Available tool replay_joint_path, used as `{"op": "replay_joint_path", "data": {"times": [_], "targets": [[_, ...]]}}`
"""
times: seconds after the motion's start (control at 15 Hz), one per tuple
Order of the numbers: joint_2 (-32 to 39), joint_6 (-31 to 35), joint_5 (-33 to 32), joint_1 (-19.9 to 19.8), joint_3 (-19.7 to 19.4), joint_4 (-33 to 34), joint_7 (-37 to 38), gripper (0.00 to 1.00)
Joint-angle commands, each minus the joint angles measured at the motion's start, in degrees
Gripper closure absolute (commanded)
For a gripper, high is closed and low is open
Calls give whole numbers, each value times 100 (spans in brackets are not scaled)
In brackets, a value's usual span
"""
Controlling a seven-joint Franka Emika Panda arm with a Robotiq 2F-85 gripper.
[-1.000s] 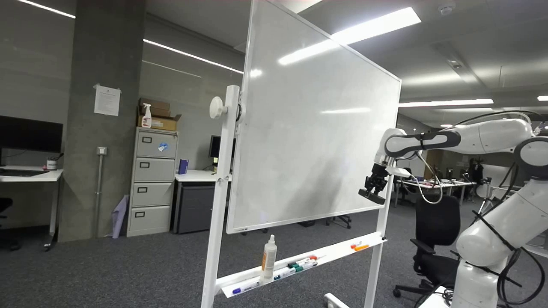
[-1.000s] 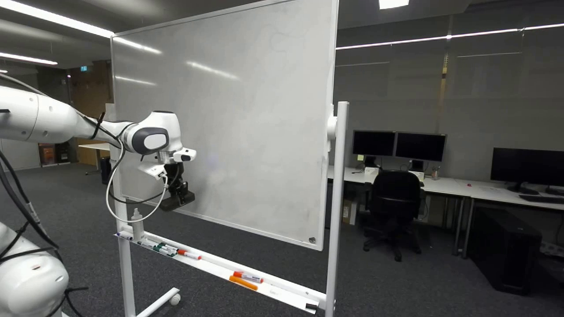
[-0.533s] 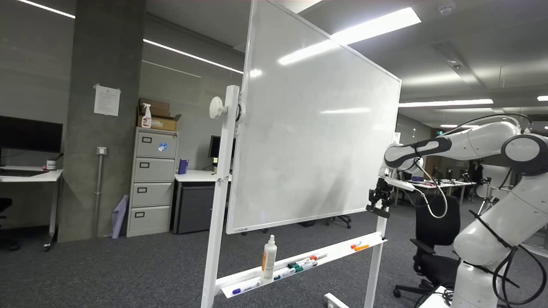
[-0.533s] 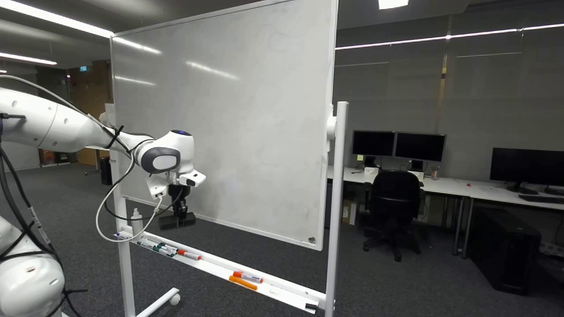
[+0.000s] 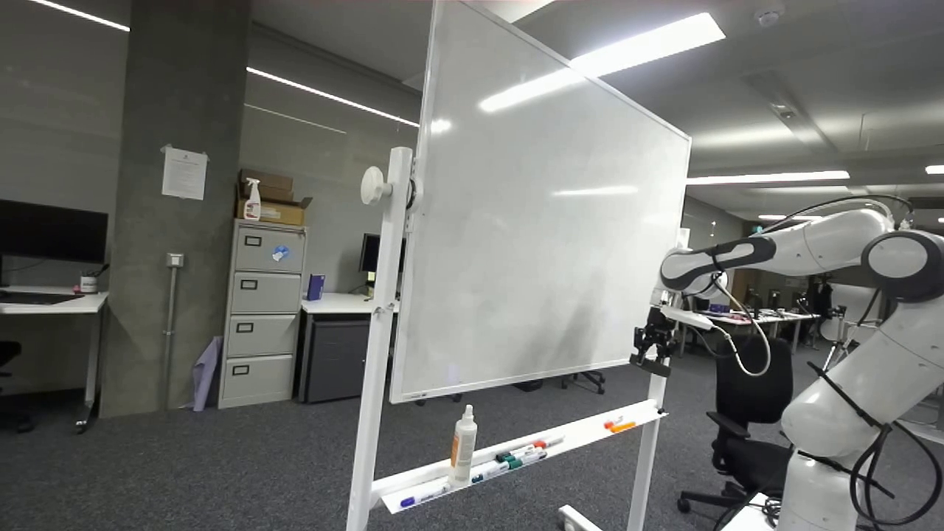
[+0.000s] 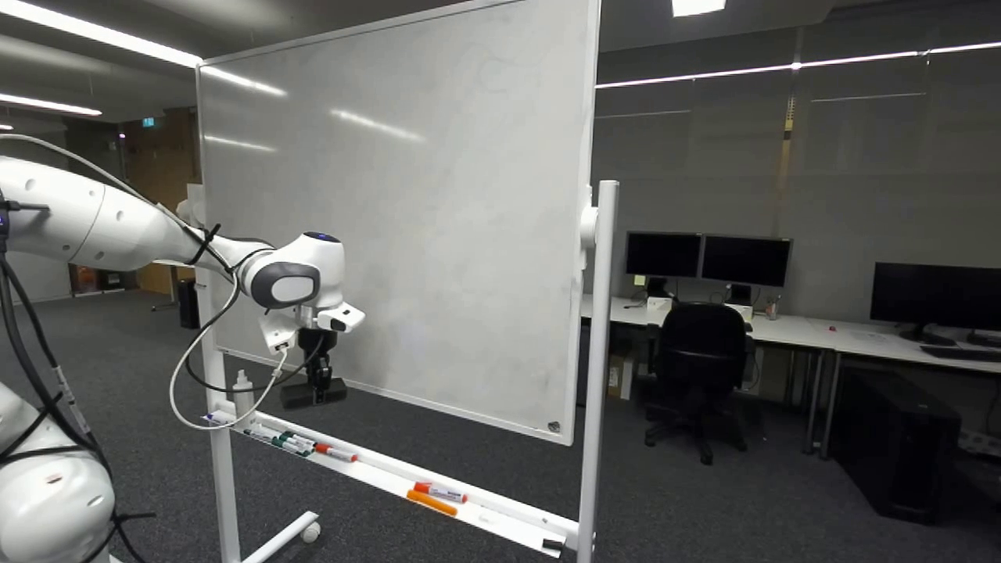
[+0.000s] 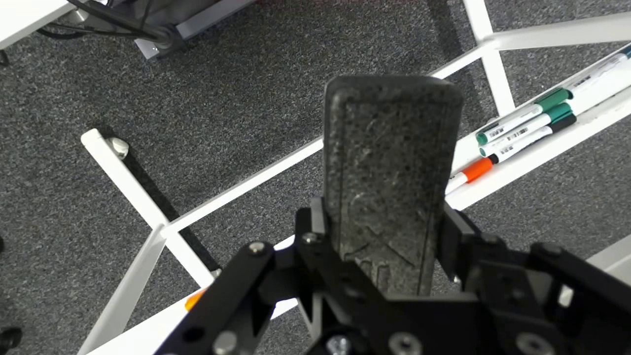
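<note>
In an exterior view, the white arm [image 6: 102, 223] that carries me extends in from the near left. Right of it, a pale bottle [image 6: 243, 401] stands upright on the white tray [image 6: 516, 529] below the whiteboard [image 6: 453, 219], with green-capped markers [image 6: 291, 445] lying near it. I, the gripper [image 6: 319, 379], point downward near the whiteboard's lower edge, higher than the tray. My jaws stand part-way apart, pressed against both long sides of a dark block [image 7: 394, 162], which juts out beyond them in the wrist view; I cannot tell whether it touches the whiteboard. Rightward along the tray lie a red-capped marker [image 6: 338, 453], then an orange marker [image 6: 432, 503] beside another red-capped marker [image 6: 443, 493]. Right of the whiteboard, farther off, a black chair [image 6: 702, 344] stands at a desk [image 6: 798, 332].
</note>
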Motion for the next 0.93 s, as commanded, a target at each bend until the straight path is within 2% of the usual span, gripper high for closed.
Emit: {"op": "replay_joint_path", "data": {"times": [0.0,0.27,0.53,0.87], "targets": [[437,-70,524,-89,-10,201,560,70],[1086,137,1169,-89,-3,114,1110,70],[1600,582,1529,-109,39,23,1847,70],[1911,1642,1392,-65,111,-241,2727,70]]}}
